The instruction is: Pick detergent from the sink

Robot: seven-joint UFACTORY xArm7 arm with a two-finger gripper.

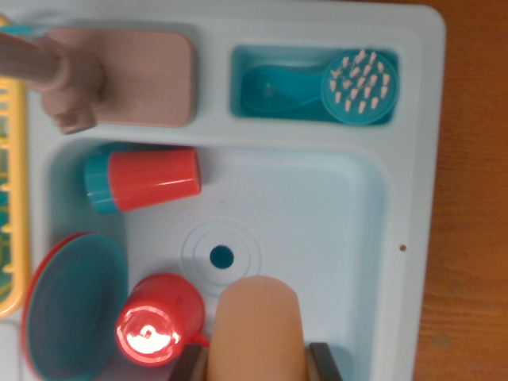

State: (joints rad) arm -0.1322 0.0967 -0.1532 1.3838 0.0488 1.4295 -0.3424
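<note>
You have the detergent (258,317) right at the pincer (258,359). I take it to be the peach-coloured, round-topped bottle at the near edge of the wrist view. It stands between the two dark fingers (189,363), which press against its left and right sides with no gap that I can make out. The pincer looks closed on the bottle, though only the finger ends show, so judge the firmness of the hold with care.

The bottle's long axis runs near to far in this view, in line with the pincer's own reach, and its rounded end points far, towards the drain hole (221,256) in the sink (373,238). There is nothing to reach sideways for. The move ahead is a straight lift away from the basin floor, along the line the camera looks down.

Mind the neighbours on the left:
- The red cup (159,321) sits in the basin well below the left finger and is not touching it.
- The teal plate (75,305) leans against the left wall beyond the cup.
- A red and teal cup (147,181) lies on its side farther off, well apart from the bottle.
- The faucet (55,75) is at the far left.

The right side of the basin is free, so if you drift at all, drift right.
</note>
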